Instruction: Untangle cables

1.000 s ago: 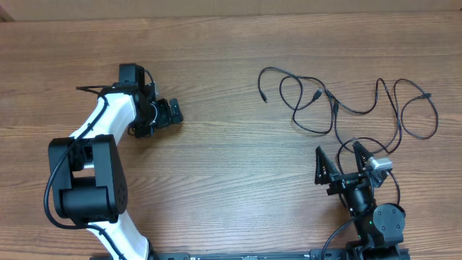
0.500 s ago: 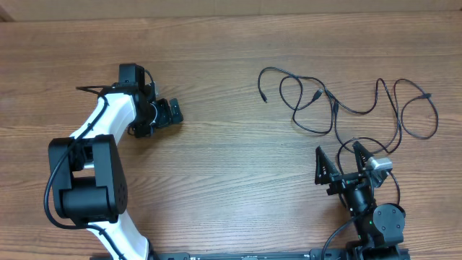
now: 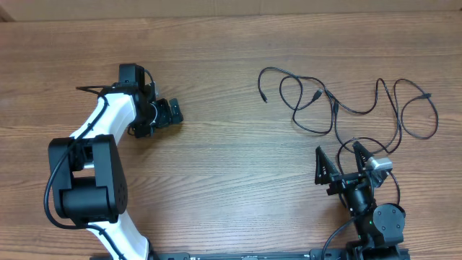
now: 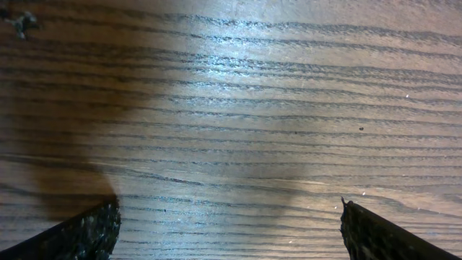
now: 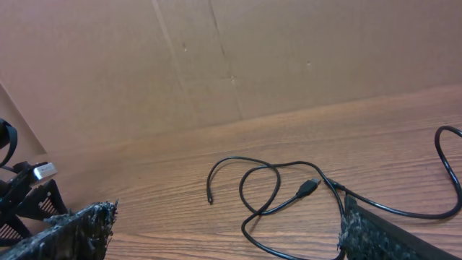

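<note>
Cables [image 3: 334,107] lie in loose loops directly on the wooden table [image 3: 231,162].

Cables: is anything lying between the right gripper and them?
Nothing visible. Only bare table separates the open right gripper from the cables, whose nearest loop lies right by its fingers.

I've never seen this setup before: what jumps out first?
A loose tangle of thin black cables sprawls in overlapping loops across the right side of the wooden table. The right gripper stands open just on the robot's side of it, while the left gripper, also open, hangs over bare wood far to the left.
</note>
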